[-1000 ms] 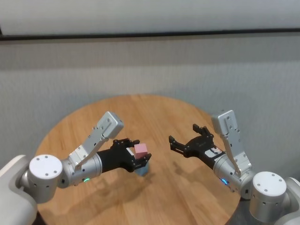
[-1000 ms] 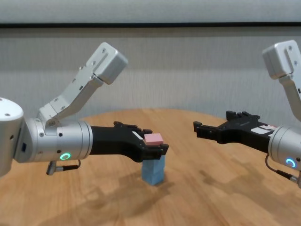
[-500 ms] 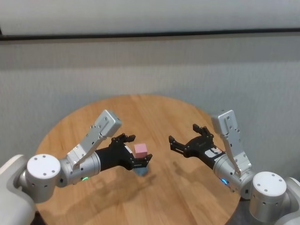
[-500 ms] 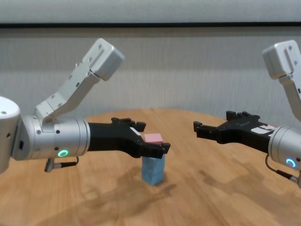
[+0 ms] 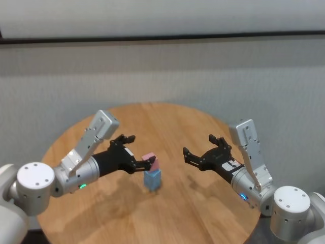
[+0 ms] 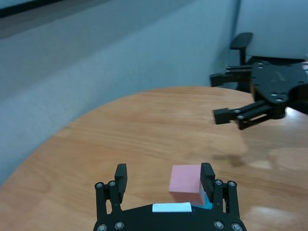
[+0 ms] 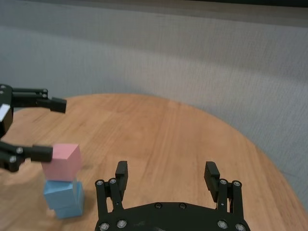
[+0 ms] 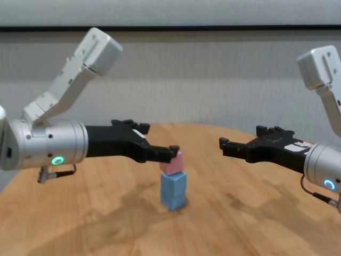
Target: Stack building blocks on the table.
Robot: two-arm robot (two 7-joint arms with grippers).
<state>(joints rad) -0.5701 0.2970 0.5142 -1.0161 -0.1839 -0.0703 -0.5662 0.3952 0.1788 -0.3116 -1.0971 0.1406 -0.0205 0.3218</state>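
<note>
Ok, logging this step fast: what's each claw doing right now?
Left claw: open, holding nothing, one finger beside the pink block atop the stack.
Right claw: open, empty, hovering over the table.

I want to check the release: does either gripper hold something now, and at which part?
Nothing is held. The left gripper is open beside the pale pink cube, which sits atop the light blue cubes. The right gripper is open and empty.

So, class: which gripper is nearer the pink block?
Left. The left gripper stands open beside the pink block; the right gripper hovers open, well apart.
</note>
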